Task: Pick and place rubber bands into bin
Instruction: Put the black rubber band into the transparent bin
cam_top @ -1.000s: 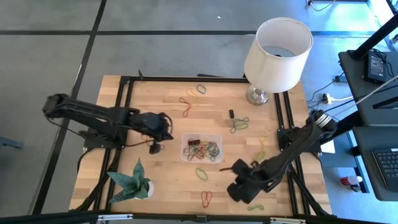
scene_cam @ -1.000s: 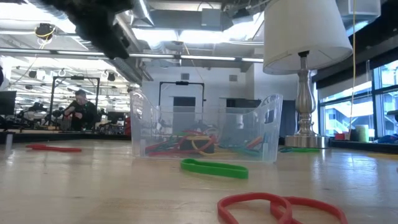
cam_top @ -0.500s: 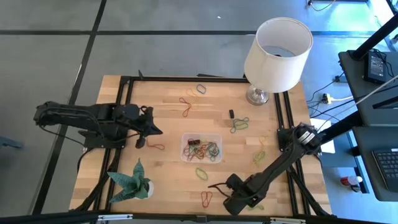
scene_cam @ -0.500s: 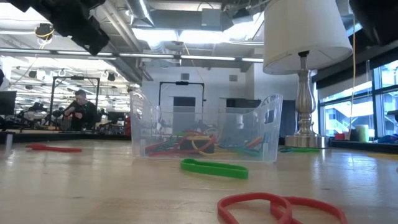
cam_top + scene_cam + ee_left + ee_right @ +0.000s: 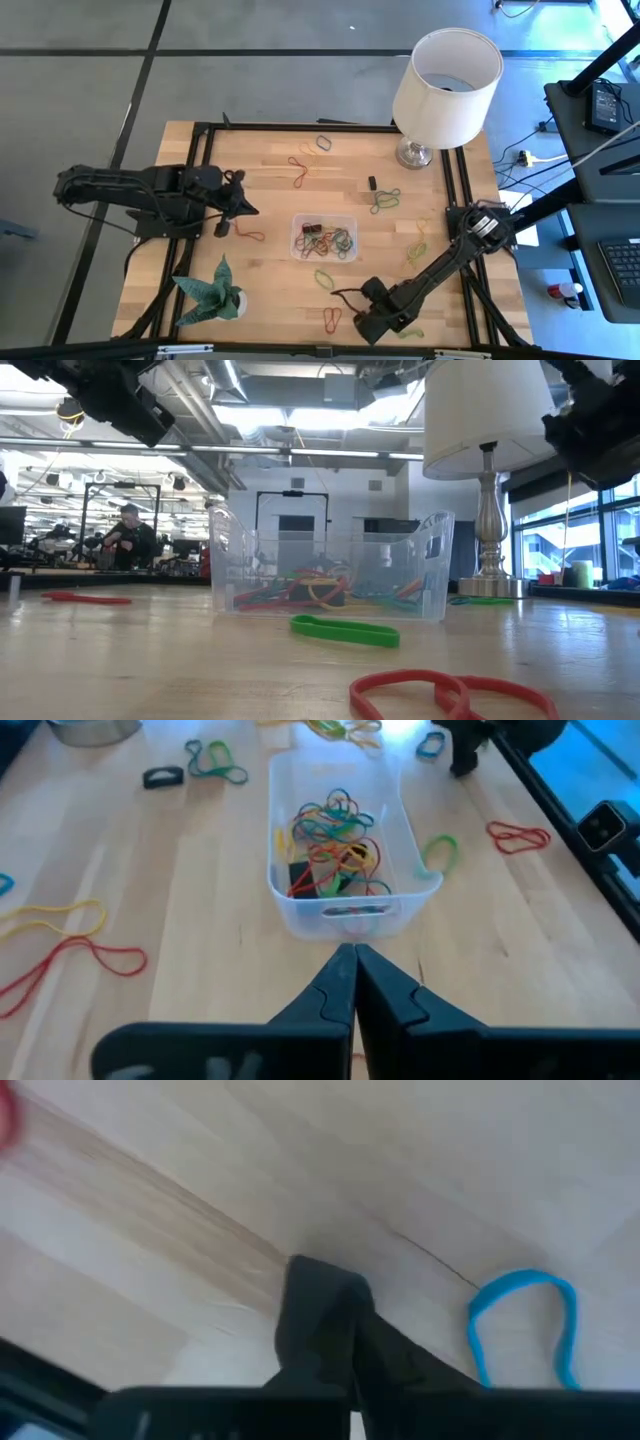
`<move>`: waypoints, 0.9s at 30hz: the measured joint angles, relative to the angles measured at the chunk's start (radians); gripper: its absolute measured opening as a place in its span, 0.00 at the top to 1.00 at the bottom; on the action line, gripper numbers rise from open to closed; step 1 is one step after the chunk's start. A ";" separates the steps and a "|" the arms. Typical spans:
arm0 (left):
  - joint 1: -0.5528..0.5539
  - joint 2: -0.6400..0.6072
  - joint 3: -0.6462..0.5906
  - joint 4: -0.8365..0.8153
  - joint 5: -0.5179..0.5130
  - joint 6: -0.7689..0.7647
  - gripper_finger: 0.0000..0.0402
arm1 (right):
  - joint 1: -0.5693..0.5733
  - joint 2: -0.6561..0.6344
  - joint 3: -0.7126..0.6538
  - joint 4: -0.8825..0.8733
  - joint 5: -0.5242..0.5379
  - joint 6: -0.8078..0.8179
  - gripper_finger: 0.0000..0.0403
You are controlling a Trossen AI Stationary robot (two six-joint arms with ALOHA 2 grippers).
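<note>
Bands (image 5: 330, 241) partly fill the bin (image 5: 324, 218) mid-bench; others lie scattered. Right hand (image 5: 381, 310), pinched shut, seemingly empty, near the green band (image 5: 324, 279): it must reopen and grasp.

A white lampshade lamp (image 5: 445, 80), a green paper plant (image 5: 212, 291) — possibly potted.

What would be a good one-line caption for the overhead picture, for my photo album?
Two robot arms flank a clear bin of rubber bands on a wooden table.
</note>
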 joint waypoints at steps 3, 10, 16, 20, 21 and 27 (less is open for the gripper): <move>0.022 -0.019 0.000 -0.009 -0.003 0.003 0.99 | -0.001 -0.031 -0.001 0.006 0.022 0.040 0.99; 0.051 -0.091 0.000 -0.046 -0.001 0.012 1.00 | -0.003 -0.069 0.117 -0.137 0.136 0.057 1.00; 0.052 -0.147 0.000 -0.092 0.000 0.010 1.00 | -0.009 -0.072 0.196 -0.224 0.142 0.045 0.98; 0.052 -0.163 0.000 -0.092 0.000 0.000 0.99 | 0.006 -0.072 0.169 -0.224 0.128 0.034 0.93; 0.052 -0.167 0.000 -0.092 0.001 -0.006 0.99 | 0.010 -0.072 0.151 -0.207 0.119 0.019 0.92; 0.052 -0.167 0.000 -0.092 0.010 -0.019 0.99 | 0.019 -0.071 0.050 -0.081 0.059 -0.010 0.80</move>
